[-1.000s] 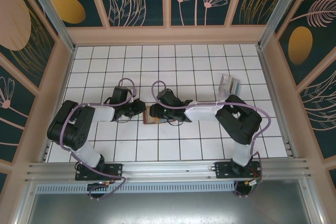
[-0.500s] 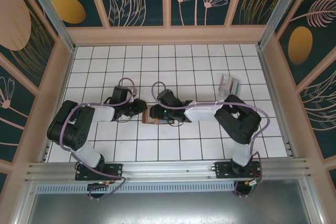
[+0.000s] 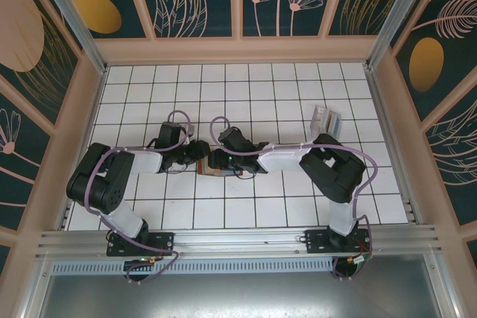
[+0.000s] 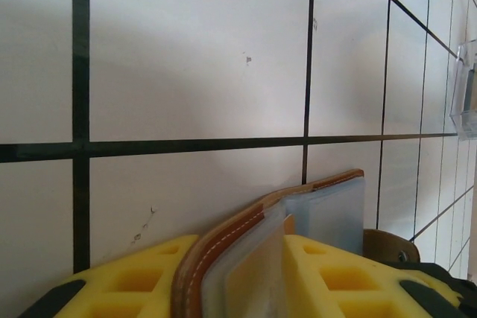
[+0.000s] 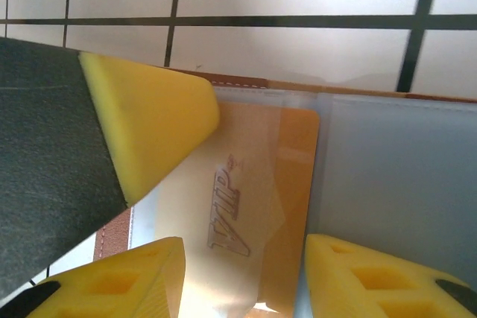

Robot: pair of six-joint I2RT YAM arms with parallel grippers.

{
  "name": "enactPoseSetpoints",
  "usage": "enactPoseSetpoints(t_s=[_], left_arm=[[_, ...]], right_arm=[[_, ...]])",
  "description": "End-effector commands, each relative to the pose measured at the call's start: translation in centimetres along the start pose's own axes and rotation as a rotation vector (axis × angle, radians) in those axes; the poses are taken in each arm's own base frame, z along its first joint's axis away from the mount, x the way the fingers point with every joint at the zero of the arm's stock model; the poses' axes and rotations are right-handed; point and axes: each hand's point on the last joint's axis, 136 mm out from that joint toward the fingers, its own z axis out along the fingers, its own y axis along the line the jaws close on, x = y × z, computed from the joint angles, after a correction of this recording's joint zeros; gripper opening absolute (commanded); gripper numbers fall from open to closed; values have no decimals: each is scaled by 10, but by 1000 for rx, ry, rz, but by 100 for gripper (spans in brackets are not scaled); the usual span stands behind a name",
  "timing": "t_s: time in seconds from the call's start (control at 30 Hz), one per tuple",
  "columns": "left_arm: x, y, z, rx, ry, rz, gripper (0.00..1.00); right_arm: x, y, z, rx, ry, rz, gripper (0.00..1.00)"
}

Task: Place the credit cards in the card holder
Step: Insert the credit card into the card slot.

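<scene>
Card holder (image 3: 212, 169): lying open mid-counter (image 3: 298, 94), between both hands. Left hand (image 4: 237, 247): fingers flanking its brown leather flap; whether clamping or released, cannot tell. Right hand (image 5: 246, 258): grasping a gold credit card (image 5: 250, 176) by its edges, the card lying partly under a clear sleeve.
</scene>
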Motion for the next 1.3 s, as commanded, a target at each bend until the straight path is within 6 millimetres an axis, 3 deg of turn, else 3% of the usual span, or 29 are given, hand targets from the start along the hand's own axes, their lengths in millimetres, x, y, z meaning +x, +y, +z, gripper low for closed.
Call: enactPoseSetpoints(t_s=[0.0, 0.63, 0.77, 1.0, 1.13, 1.27], left_arm=[[27, 25, 11, -58, 77, -60, 35], [30, 20, 19, 37, 67, -153, 34], [30, 19, 19, 34, 69, -151, 36], [22, 38, 5, -65, 33, -177, 44], [10, 30, -10, -72, -10, -144, 53], [4, 36, -21, -124, -33, -142, 58]], right_arm=[[5, 13, 7, -31, 22, -48, 46], [-5, 46, 1, -124, -36, -124, 41], [-7, 43, -2, -105, -46, -118, 41], [-8, 29, -18, -35, -73, -83, 45], [-5, 24, -15, -14, -65, -63, 47], [1, 18, -8, 5, -45, -48, 47]])
